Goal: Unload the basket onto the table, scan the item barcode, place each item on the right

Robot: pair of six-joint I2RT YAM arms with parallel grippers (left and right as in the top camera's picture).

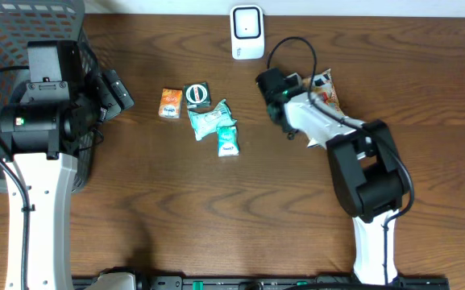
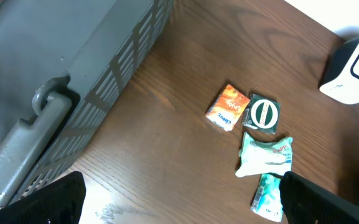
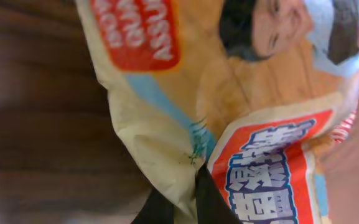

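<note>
Snack packet (image 3: 229,93): fills the middle and upper right of the right wrist view; a crinkled cream-yellow wrapper with orange-red panels of white lettering, a printed face at upper right and blue-edged white characters on a red panel lower down. Right gripper (image 3: 185,205): jaws closed together on the packet, its two dark fingers (image 3: 213,202) pinching a fold of the wrapper's edge at the bottom of that view. Location of packet: seen from overhead, at the tip of the right arm over the far right part of the table (image 1: 216,209), to the right of the scanner (image 1: 247,32) and apart from it (whether the packet rests on the wood or is raised off it cannot be told). Scanner: white upright block with a rounded window on its face, standing at the far edge near the middle. Loose goods, centre-left of the table, four pieces clustered: orange packet (image 1: 170,103) leftmost; dark packet (image 1: 197,96) with a round white emblem just beside it on the right; pale green pouch (image 1: 209,119) against the near side of the dark one; teal sachet (image 1: 227,139) at the pouch's near right end. Left gripper (image 2: 182,202): jaws spread wide with nothing between them, poised left of the cluster and next to the basket (image 1: 6,32). Basket: grey slatted plastic with a bar handle, at the far left corner.
</note>
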